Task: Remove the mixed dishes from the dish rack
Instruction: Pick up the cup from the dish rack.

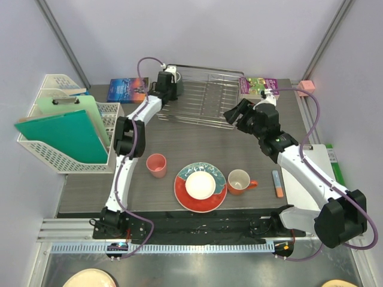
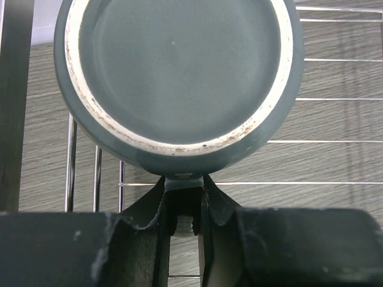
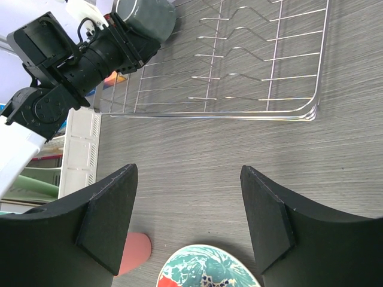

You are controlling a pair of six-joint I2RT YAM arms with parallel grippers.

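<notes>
The dark grey mug [image 2: 179,72] lies on its side in the back left corner of the dish rack [image 1: 206,98], its base toward the left wrist camera. My left gripper [image 2: 182,182] is shut on the mug's handle, one finger on each side. In the right wrist view the mug [image 3: 146,18] shows at the top left of the rack [image 3: 263,72]. My right gripper [image 3: 188,173] hangs open over bare table in front of the rack. On the table stand the pink cup [image 1: 157,165], the teal plate [image 1: 182,194] with the small bowl [image 1: 200,185] on it, and the orange mug [image 1: 239,181].
A white lattice basket [image 1: 60,149] with green folders stands at the left. Books lie beside the rack, one at the left [image 1: 127,89] and one at the right [image 1: 257,86]. An orange marker [image 1: 277,183] lies right of the orange mug, and a white board [image 1: 320,158] sits at the right edge.
</notes>
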